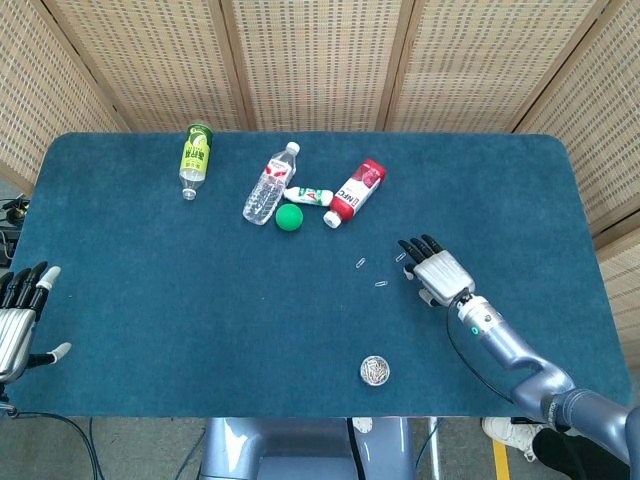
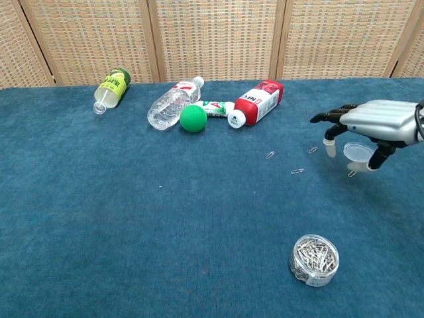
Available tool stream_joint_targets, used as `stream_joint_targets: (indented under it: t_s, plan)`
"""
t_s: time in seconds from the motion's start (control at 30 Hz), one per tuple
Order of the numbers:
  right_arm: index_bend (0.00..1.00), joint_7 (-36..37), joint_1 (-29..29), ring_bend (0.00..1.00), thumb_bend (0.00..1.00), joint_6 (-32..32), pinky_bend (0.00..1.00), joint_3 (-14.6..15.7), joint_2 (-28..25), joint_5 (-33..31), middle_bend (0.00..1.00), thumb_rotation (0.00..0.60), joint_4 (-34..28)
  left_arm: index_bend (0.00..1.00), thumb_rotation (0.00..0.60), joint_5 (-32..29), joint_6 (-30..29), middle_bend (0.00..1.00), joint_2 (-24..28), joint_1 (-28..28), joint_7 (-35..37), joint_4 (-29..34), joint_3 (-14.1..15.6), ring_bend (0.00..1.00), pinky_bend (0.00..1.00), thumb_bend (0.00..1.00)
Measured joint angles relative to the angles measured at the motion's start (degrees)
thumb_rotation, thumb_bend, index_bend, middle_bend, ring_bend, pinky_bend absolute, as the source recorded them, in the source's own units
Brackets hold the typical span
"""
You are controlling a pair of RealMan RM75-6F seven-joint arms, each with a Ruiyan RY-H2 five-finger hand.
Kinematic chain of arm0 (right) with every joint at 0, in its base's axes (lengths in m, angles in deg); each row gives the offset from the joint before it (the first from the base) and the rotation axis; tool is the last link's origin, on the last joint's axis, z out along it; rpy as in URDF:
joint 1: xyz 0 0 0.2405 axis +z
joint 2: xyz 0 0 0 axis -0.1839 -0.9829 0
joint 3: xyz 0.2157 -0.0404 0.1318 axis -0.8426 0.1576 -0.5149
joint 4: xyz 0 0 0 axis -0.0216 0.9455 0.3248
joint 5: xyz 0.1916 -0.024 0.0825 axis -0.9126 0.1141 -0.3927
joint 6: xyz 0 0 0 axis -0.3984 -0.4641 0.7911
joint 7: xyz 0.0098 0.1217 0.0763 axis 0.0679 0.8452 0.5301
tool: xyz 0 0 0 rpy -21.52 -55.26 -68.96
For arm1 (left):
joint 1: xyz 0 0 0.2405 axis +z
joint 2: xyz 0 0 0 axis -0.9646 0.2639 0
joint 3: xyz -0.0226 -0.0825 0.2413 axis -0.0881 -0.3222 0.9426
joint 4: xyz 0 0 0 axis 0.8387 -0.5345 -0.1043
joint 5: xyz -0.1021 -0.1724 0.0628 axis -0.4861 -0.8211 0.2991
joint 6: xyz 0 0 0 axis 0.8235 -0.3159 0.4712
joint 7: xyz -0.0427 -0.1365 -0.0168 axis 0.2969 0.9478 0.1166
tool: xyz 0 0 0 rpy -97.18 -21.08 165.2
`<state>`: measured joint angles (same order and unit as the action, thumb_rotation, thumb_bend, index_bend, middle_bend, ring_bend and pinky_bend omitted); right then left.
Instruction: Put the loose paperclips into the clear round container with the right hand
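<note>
Loose paperclips lie on the blue table: one (image 2: 270, 155), one (image 2: 298, 171), one (image 2: 313, 150) just off my right hand's fingertips, and one (image 2: 352, 173) below the hand. The clear round container (image 2: 315, 260), holding several clips, stands near the front edge, also seen from the head as the container (image 1: 374, 371). Its clear lid (image 2: 358, 153) lies flat under my right hand (image 2: 371, 126). That right hand (image 1: 437, 272) hovers low, palm down, fingers partly open, holding nothing. My left hand (image 1: 15, 320) rests open at the table's left edge.
At the back lie a green-labelled bottle (image 1: 196, 158), a clear water bottle (image 1: 270, 183), a green ball (image 1: 289, 217), a small tube (image 1: 308, 195) and a red-and-white bottle (image 1: 357, 191). Wicker screens stand behind the table.
</note>
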<state>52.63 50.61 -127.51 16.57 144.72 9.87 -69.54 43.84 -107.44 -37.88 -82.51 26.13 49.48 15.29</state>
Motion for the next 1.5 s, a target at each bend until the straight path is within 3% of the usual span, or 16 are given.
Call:
stream_joint_targets:
  t_s: [0.53, 1.37, 1.5]
  plan:
    - [0.46, -2.29, 1.23, 0.00, 0.36, 2.69, 0.00, 1.09, 3.29, -3.67, 0.00, 0.600, 4.62, 0.00, 0.600, -0.35, 0.20, 0.00, -0.02, -0.18, 0.24, -0.17, 0.00, 0.00, 0.00, 0.00]
    - [0.49, -0.75, 1.24, 0.00, 0.36, 1.73, 0.00, 2.75, 6.73, -4.64, 0.00, 0.600, 9.90, 0.00, 0.600, -0.60, -0.14, 0.00, -0.19, -0.18, -0.12, -0.14, 0.00, 0.00, 0.00, 0.00]
    - [0.50, -1.67, 1.37, 0.00, 0.40, 2.10, 0.00, 2.68, 7.57, -5.31, 0.00, 0.600, 10.90, 0.00, 0.600, -0.71, 0.01, 0.00, -0.21, -0.25, -0.07, -0.24, 0.02, 0.00, 0.00, 0.00]
